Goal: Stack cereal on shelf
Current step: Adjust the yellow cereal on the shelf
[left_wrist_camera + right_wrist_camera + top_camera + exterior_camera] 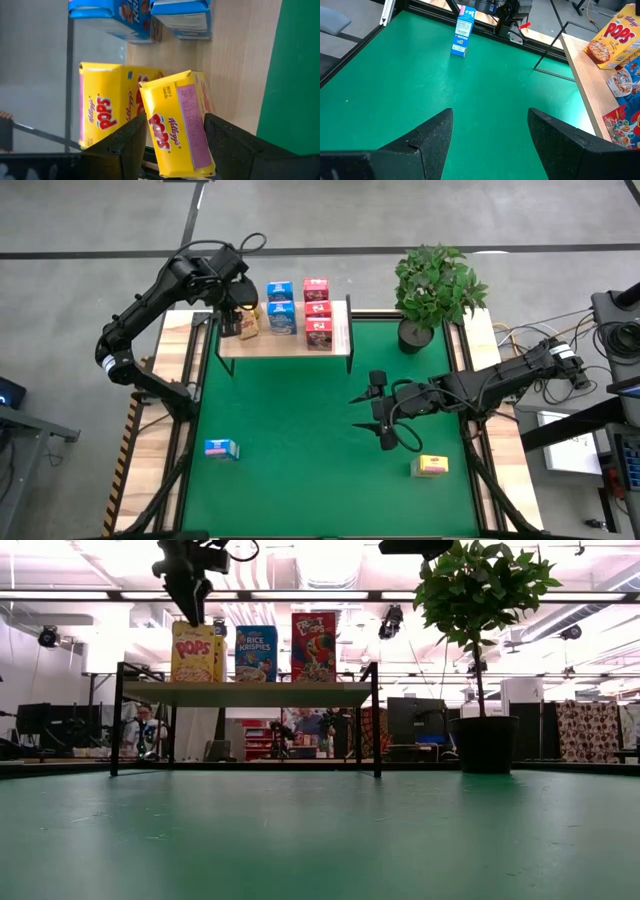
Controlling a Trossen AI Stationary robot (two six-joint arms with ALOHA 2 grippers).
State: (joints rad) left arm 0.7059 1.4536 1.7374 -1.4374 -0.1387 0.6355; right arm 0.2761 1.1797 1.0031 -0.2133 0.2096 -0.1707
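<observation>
I am holding a yellow box (pixel 176 125) between my left gripper (pixel 243 313) fingers, which are closing on its two sides. It is sitting right over the shelf (pixel 340 340), at the 11 o'clock corner of the green mat (pixel 290 430). Another yellow box (pixel 102 110) is standing just beside it, so I am needing to go down gently. My right gripper (pixel 378 412) is waiting wide open and empty. The loose yellow box (pixel 432 466) is lying near it at 5 o'clock.
</observation>
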